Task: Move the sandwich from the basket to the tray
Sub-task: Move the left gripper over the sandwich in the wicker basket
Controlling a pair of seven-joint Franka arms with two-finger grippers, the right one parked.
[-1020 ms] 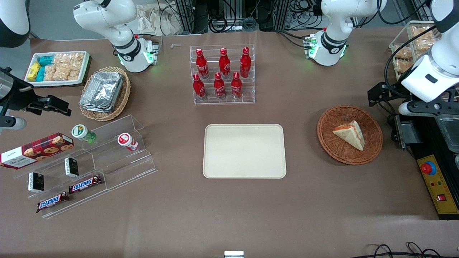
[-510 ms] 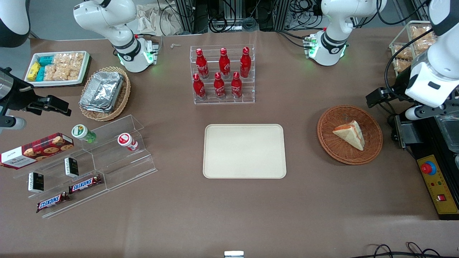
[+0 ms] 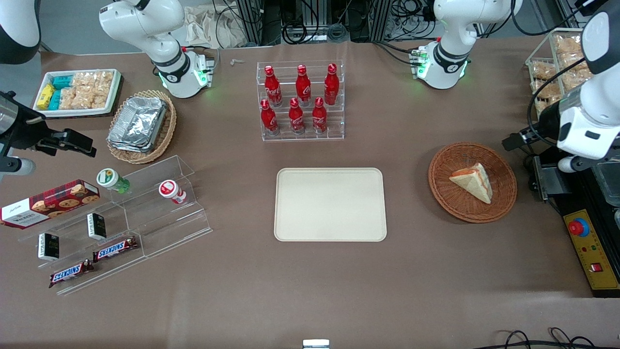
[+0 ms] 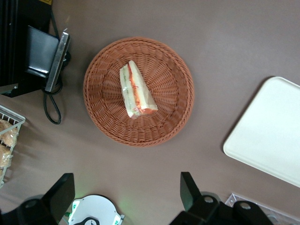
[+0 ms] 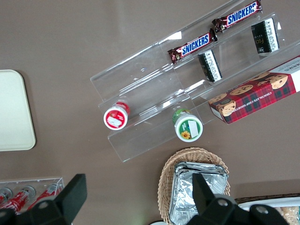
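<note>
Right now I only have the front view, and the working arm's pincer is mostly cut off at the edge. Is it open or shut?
Observer: Open. In the left wrist view the pincer has its fingers spread wide, with nothing between them.
Operator: Is it over the sandwich?
Observer: No. The wrist view shows it above bare table, short of the basket; the sandwich lies apart from both fingers.
Operator: How does the sandwich lie?
Observer: Near the basket's middle, with its red and green filling edge turned toward the wrist camera.
</note>
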